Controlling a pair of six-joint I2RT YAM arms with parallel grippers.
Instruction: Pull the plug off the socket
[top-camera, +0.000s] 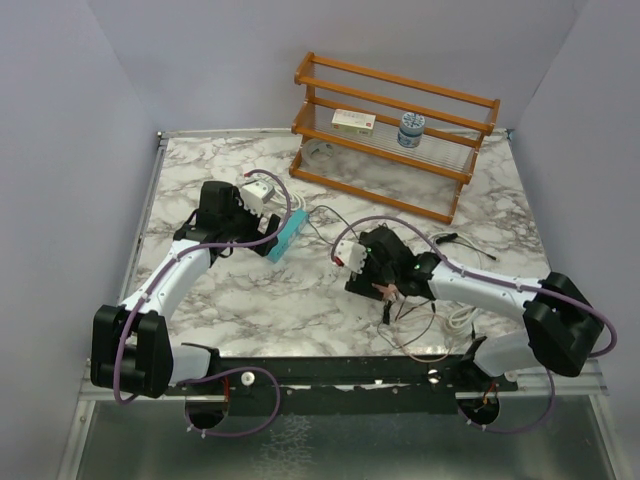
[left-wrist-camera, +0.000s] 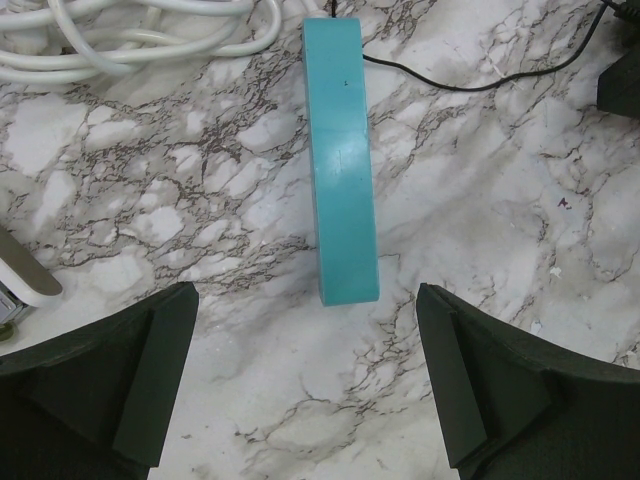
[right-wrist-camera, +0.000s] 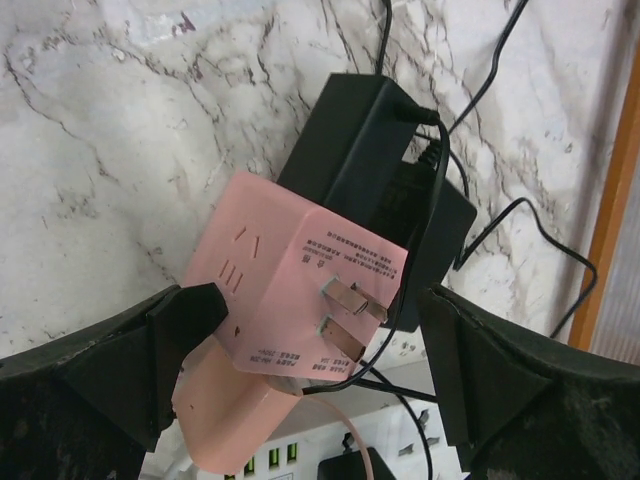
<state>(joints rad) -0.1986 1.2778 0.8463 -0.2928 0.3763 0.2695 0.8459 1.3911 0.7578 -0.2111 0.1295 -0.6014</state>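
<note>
In the right wrist view a pink socket cube (right-wrist-camera: 290, 270) lies with its metal prongs (right-wrist-camera: 345, 310) facing the camera. A black power adapter (right-wrist-camera: 370, 170) is plugged into its far side. My right gripper (right-wrist-camera: 320, 310) is open around the cube, its left finger (right-wrist-camera: 190, 320) touching a corner. In the top view it (top-camera: 358, 262) sits at mid-table. My left gripper (left-wrist-camera: 305, 370) is open and empty above the marble, just short of a teal bar (left-wrist-camera: 343, 160). In the top view it (top-camera: 262, 222) is at the left.
A white multi-socket block (top-camera: 258, 192) with white cables (left-wrist-camera: 120, 40) lies beside the left gripper. A white power strip (right-wrist-camera: 400, 400) and a pink plug body (right-wrist-camera: 230, 410) lie under the cube. Thin black wires (top-camera: 450, 240) trail right. A wooden rack (top-camera: 390, 130) stands at the back.
</note>
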